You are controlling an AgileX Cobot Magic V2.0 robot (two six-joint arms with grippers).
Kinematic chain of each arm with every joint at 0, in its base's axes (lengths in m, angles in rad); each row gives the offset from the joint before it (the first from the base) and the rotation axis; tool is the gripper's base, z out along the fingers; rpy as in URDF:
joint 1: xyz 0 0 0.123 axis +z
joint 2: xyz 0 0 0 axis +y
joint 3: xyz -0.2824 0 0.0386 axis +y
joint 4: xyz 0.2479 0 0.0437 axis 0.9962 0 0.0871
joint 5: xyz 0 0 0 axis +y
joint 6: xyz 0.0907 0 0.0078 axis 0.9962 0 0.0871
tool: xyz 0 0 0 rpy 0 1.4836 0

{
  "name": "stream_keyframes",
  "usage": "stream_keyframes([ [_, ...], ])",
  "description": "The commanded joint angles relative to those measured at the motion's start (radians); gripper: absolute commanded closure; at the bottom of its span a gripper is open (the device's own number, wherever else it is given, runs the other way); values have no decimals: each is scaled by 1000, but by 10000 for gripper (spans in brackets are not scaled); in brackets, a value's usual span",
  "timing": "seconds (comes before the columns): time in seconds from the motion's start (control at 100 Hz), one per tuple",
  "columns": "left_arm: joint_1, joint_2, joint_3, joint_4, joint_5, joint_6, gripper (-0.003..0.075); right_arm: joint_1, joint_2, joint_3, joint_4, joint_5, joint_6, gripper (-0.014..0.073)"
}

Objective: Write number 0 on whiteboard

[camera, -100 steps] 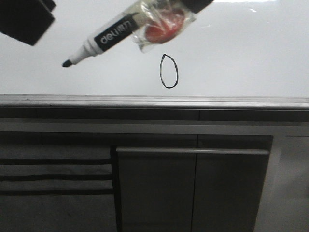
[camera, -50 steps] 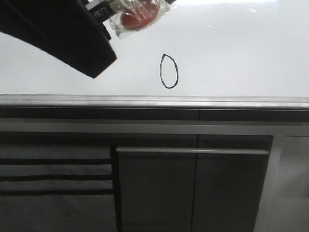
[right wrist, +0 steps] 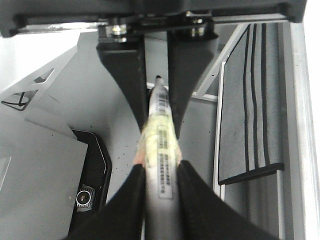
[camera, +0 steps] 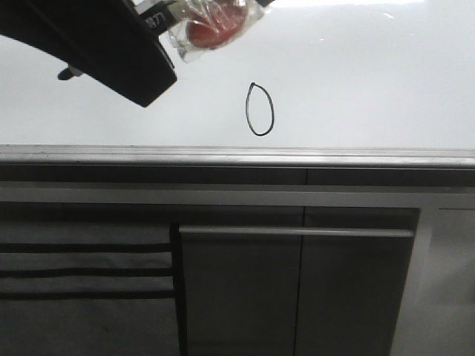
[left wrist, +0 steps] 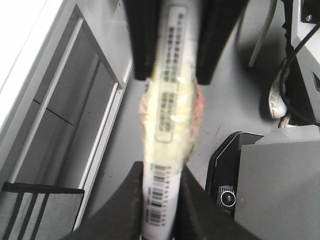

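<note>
The number 0 (camera: 260, 110) stands drawn on the whiteboard (camera: 371, 81), a thin black oval, tall and narrow with a slight point at its top, just above the board's grey metal edge strip (camera: 237, 156) and near the middle of the front view. Up and to the left of it, apart from the line, a marker (camera: 159, 16) wrapped in clear tape (camera: 211, 26) with something red inside hangs over the board. The left gripper (left wrist: 159, 200) has its fingers closed on the marker's barcode end, and the fingers of the other gripper are opening around the same barrel further along. The right gripper (right wrist: 161, 185) is letting go of the marker's barrel, its fingers opening on either side. Below the board are dark grey cabinet panels (camera: 297, 289) with a grey handle rail (camera: 297, 232)
</note>
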Motion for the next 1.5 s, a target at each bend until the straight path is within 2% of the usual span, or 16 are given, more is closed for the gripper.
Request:
stream_keyframes([
  [0.0, -8, -20, -33, -21, -67, -15, 672, -1, -42, -26, 41, -30, 36, 375],
  [0.05, -4, -20, -33, -15, -77, -25, 672, -16, -54, -33, 13, -30, 64, 307],
  [0.1, 11, -22, -33, -4, -92, -53, 672, -39, -74, -37, -17, -30, 122, 277],
  [0.24, 101, -34, -13, 47, -191, -133, 672, -180, -163, -34, -38, 55, 278, 282],
  [0.31, 169, -46, 35, 35, -328, -153, 672, -269, -227, -7, -38, 73, 337, 282],
  [0.42, 265, -51, 165, -69, -671, -167, 672, -376, -338, 104, -34, 9, 374, 282],
  [0.53, 307, -10, 274, -162, -972, -167, 671, -406, -433, 221, -34, -92, 372, 282],
  [0.6, 315, 35, 293, -169, -1046, -167, 671, -406, -475, 282, -34, -146, 372, 282],
  [0.869, 323, 213, 231, -264, -1124, -167, 667, -406, -505, 348, -12, -175, 372, 282],
  [1.069, 374, 284, 147, -294, -1046, -167, 659, -406, -505, 348, 13, -169, 372, 282],
  [1.139, 395, 296, 118, -294, -997, -167, 613, -406, -505, 348, 16, -159, 372, 282],
  [1.329, 441, 312, 69, -318, -908, -167, 426, -406, -505, 348, 25, -146, 372, 282],
  [1.489, 452, 310, 64, -320, -874, -167, 381, -406, -505, 348, 25, -151, 372, 282],
])
